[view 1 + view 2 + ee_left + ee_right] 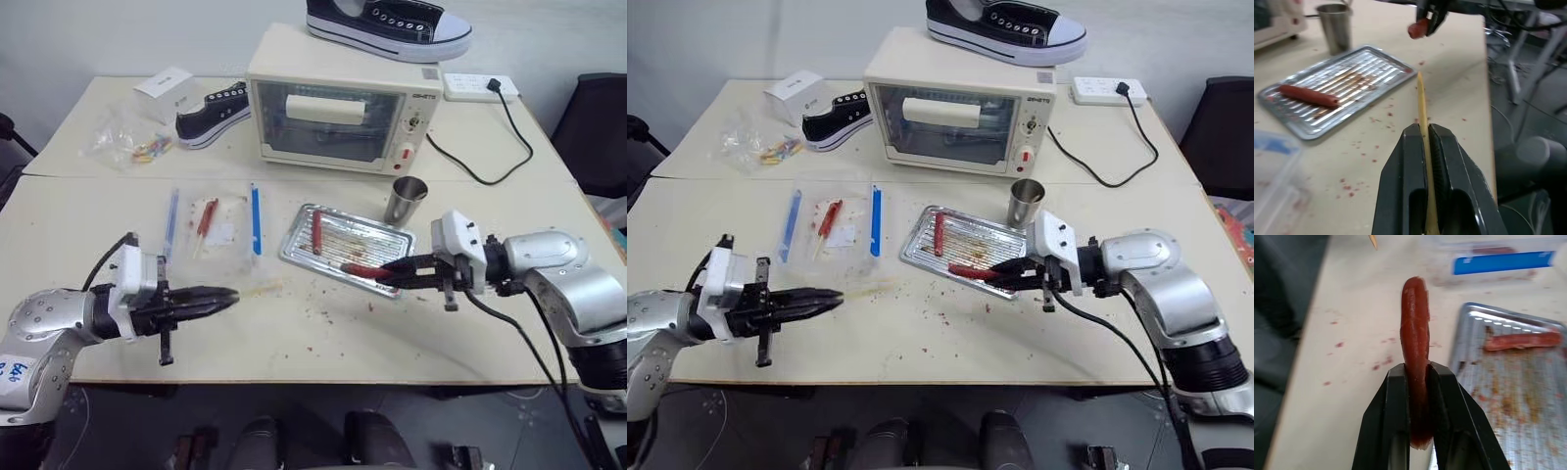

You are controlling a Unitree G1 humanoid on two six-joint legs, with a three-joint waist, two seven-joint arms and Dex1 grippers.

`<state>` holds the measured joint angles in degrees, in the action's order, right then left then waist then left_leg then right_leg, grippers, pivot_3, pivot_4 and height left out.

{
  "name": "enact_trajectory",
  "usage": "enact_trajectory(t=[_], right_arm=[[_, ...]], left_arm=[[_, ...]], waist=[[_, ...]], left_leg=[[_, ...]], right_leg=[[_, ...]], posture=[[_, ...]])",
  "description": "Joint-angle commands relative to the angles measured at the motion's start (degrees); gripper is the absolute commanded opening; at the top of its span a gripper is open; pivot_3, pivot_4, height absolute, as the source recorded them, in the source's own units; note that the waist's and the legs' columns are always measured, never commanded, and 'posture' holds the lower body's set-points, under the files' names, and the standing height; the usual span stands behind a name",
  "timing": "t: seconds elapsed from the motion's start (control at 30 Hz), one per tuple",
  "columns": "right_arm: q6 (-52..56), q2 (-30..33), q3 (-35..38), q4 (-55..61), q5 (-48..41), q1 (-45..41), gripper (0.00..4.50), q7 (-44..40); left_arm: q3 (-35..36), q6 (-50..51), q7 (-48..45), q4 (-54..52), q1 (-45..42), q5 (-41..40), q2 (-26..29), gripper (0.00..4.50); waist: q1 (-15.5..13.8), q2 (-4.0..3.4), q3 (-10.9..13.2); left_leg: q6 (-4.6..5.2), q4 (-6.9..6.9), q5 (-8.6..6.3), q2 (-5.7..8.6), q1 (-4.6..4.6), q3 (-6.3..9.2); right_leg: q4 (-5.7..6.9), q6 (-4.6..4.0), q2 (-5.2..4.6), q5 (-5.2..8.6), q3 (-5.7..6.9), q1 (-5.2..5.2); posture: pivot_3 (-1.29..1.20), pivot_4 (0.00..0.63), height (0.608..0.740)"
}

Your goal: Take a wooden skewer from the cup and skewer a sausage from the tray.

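My left gripper (228, 295) hangs over the table's front left and is shut on the wooden skewer (1422, 110), whose thin pale tip sticks out past the fingers toward the right. Facing it from the right, my right gripper (389, 273) is shut on a red sausage (1415, 328), held just above the near edge of the ribbed silver tray (377, 237). The sausage's free end points at the skewer tip, with a gap between them. A second sausage (316, 232) lies on the tray's left part. The steel cup (405, 199) stands behind the tray.
A toaster oven (338, 117) with a sneaker (389, 26) on top stands at the back. A clear plastic box (214, 227) with blue strips lies left of the tray. Another sneaker (211, 114), a white box (163, 88) and a power strip (478, 87) sit further back.
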<state>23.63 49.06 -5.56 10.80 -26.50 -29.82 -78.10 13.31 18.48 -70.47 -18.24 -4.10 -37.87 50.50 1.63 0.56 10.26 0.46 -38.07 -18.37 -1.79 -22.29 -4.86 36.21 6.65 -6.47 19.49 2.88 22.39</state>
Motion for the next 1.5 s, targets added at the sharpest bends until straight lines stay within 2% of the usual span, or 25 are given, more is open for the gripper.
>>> enact_trajectory(t=[0.03, 0.2, 0.57, 1.5], right_arm=[[0.0, 1.8, 0.9, 2.0, -1.6, -1.5, 0.52, -3.3], [2.5, 2.1, 0.5, 4.5, -2.8, -1.2, 0.52, -3.6], [6.3, 0.5, -0.3, 7.9, -4.2, -1.5, 0.52, -0.5], [7.1, -0.8, -2.8, 7.1, -3.7, -3.0, 0.52, -0.5]], left_arm=[[-1.0, -0.9, -2.8, 1.3, -3.4, 0.1, 0.8, 0.0], [-2.9, -0.5, -2.6, 3.1, -7.4, 0.1, -1.0, 0.0], [-5.4, 0.7, -1.6, 2.3, -10.1, -0.3, -3.6, 0.0], [-6.9, 3.4, -1.1, 0.0, -11.3, -0.8, -6.1, 0.0]], waist=[[-0.1, 0.0, 0.0], [-0.1, 0.0, 0.0], [-0.1, 0.01, 0.0], [-0.1, 0.01, 0.0]], left_leg=[[0.0, -0.01, 0.0, 0.01, 0.0, 0.0], [0.0, -0.04, 0.0, 0.04, -0.01, 0.0], [0.0, -0.15, 0.0, 0.04, -0.03, 0.0], [0.01, -0.25, 0.0, 0.06, -0.03, 0.0]], right_leg=[[0.02, 0.0, -0.01, 0.0, -0.01, -0.01], [0.07, 0.0, -0.04, 0.0, 0.01, 0.0], [0.18, 0.0, -0.02, 0.0, 0.01, 0.01], [0.27, 0.01, 0.05, 0.0, 0.02, 0.01]], posture=[[0.0, 0.15, 0.74], [0.0, 0.15, 0.74], [0.0, 0.15, 0.74], [0.0, 0.15, 0.74]])
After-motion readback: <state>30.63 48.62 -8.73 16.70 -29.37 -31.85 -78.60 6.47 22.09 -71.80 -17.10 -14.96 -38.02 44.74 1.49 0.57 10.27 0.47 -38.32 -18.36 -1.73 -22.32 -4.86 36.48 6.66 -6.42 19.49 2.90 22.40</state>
